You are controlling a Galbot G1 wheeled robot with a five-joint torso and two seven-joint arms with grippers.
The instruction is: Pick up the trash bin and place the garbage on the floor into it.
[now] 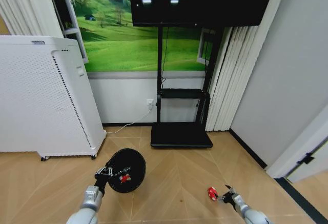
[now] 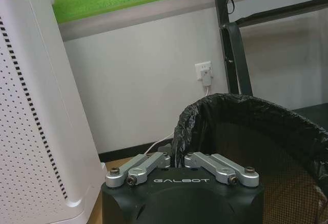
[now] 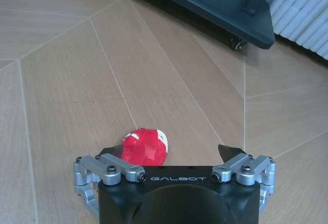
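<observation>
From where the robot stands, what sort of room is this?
Probably an office or showroom corner: a big dark screen on a black stand, a tall white perforated cabinet, a green meadow mural and a wood-patterned floor.

Black hand (image 3: 174, 155) bodies marked GALBOT, silver screwed linkages, grey arms

Floor (image 1: 174, 183): light wood planks laid in a chevron pattern, seams running out ahead of my right pincer (image 1: 226, 195). Crumpled red-and-white wrapper (image 3: 145, 146) lies on the boards between that pincer's spread fingers, toward its left finger. Black stand base (image 1: 181, 135) stands on small casters on the floor well ahead, against the wall. White cabinet (image 1: 43, 98) stands on small casters on the floor, just beyond my left pincer (image 1: 108, 172) and to its left.
</observation>
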